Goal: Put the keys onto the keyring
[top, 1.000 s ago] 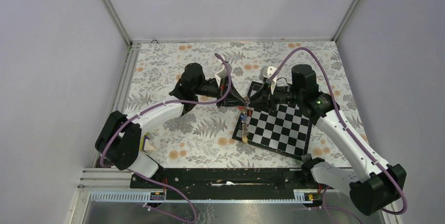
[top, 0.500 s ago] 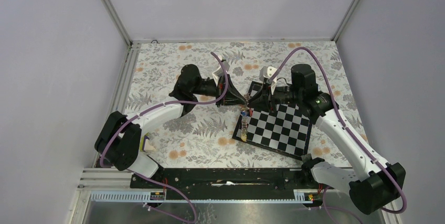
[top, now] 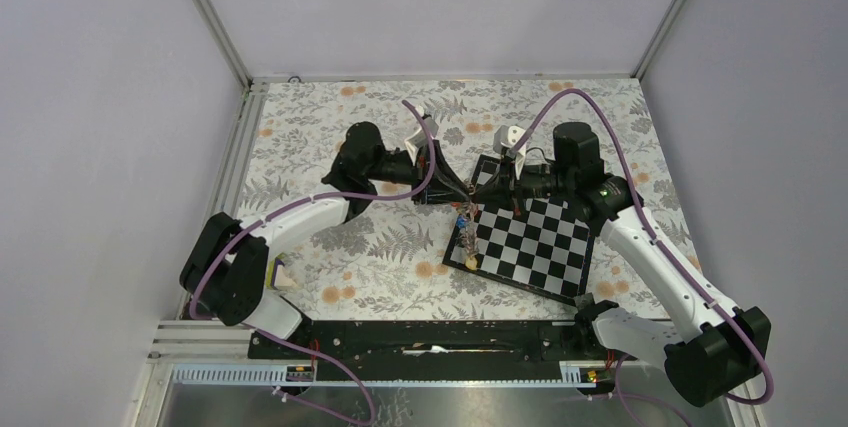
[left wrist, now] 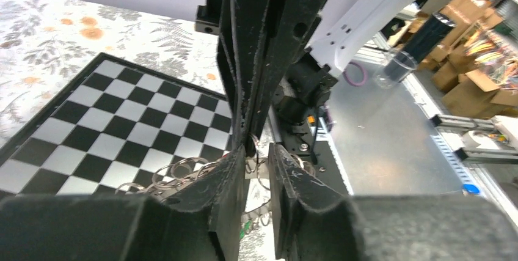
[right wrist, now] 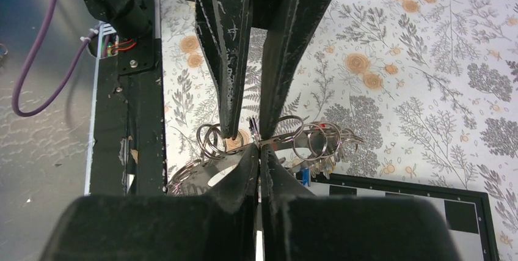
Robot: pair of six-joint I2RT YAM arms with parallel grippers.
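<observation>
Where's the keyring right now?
In the right wrist view, the keyring sits centre, pinched by the right gripper, below the left gripper, near the chessboard's edge.

Top external: fixed high above and behind both arm bases, looking down and forward; takes in the whole floral table (top: 330, 247), both arms and the chessboard (top: 530, 242) from afar.
Left wrist: mounted just behind the left gripper (left wrist: 258, 151), sighting along its fingers at very close range, facing across the chessboard toward the right arm and the shelving beyond the table.
Right wrist: mounted just behind the right gripper (right wrist: 260, 148), equally close, facing the opposite way over the floral cloth toward the black base rail.
Shared ground: each wrist camera meets the other gripper head-on; all three views cover the keyring (right wrist: 287, 139) at the chessboard's edge.
</observation>
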